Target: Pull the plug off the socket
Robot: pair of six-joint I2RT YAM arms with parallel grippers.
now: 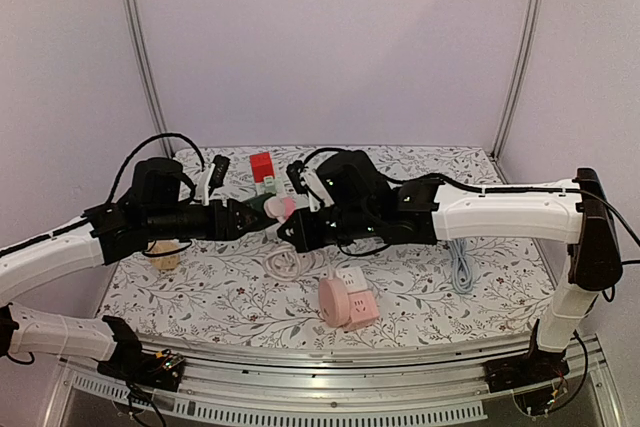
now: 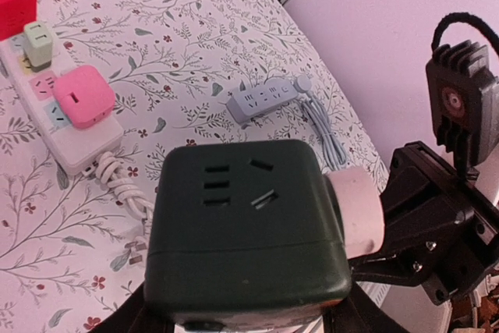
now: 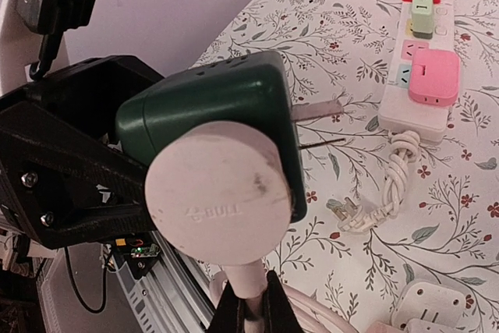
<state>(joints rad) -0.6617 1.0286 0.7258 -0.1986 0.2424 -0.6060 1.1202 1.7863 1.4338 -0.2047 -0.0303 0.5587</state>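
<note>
A dark green cube socket is held in the air by my left gripper, whose jaws are shut on its sides. In the left wrist view the cube fills the lower frame, above the gripper. A round pale pink plug sits flush against the cube's right face. My right gripper is shut on the neck of the pink plug, which presses on the green cube. Two metal prongs of the cube stick out on its far side. The plug also shows in the top view, with the right gripper beside it.
A white power strip carrying red, green and pink adapters lies at the back centre. A grey power strip lies at the right. Pink and white cube sockets and a coiled white cord lie near the front.
</note>
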